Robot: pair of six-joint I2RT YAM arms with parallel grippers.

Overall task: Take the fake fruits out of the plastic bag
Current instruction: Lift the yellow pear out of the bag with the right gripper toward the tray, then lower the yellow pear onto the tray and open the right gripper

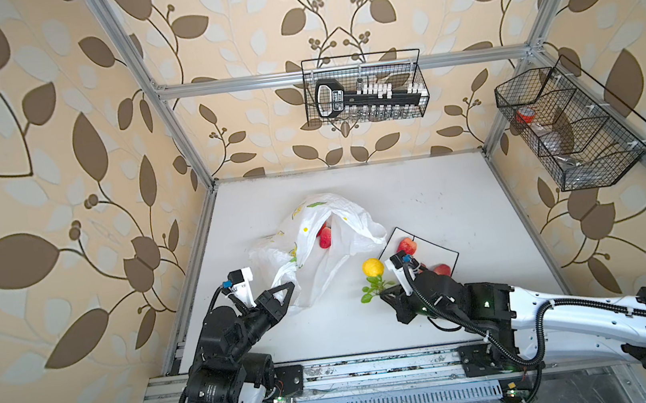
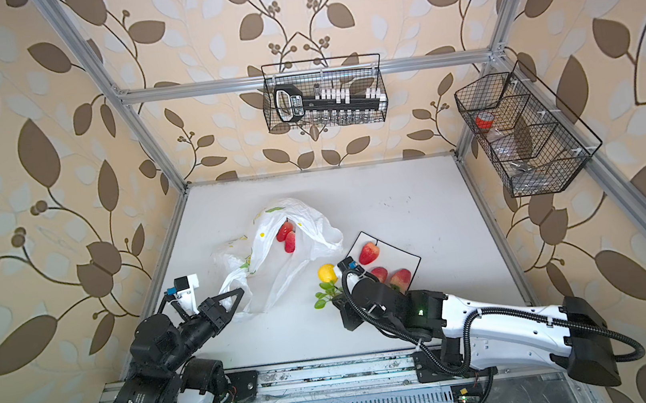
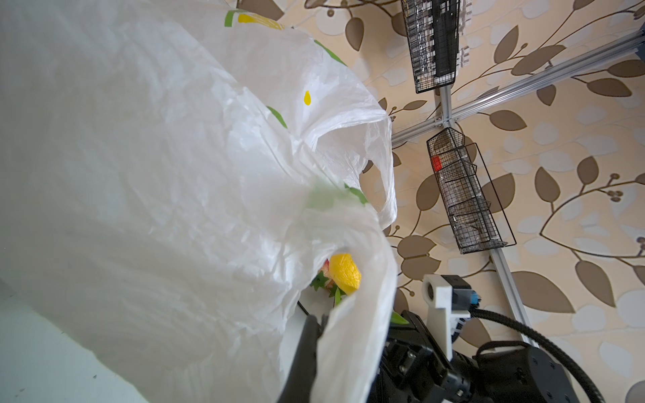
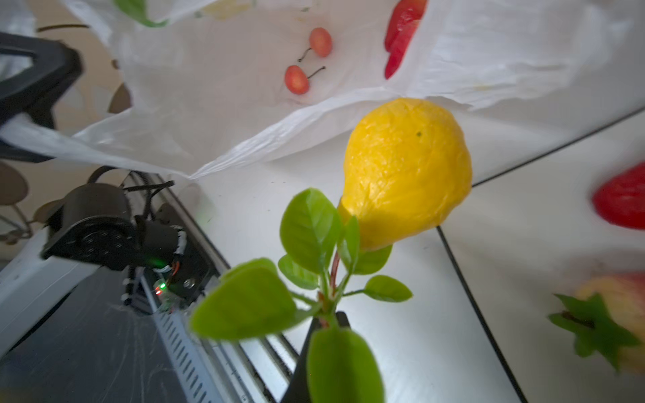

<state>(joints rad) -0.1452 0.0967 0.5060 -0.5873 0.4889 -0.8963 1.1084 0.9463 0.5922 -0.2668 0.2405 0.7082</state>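
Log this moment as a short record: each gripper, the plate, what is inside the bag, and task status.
left gripper: shut on a handle of the plastic bag, mouth lifted open
right gripper: shut on the leafy sprig of the lemon, outside the bag, beside the plate
on plate: three red fruits
inside bag: two red fruits, two cherries
task: unfinished

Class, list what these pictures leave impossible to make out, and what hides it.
Fruit count in the plastic bag: top views, its folds hide most of the inside.
Left gripper fingertips: left wrist view, bag film covers them.
Square plate fruits: top views, right arm covers the near part.
Red fruit: right wrist view, blurred, cut off by the edge.
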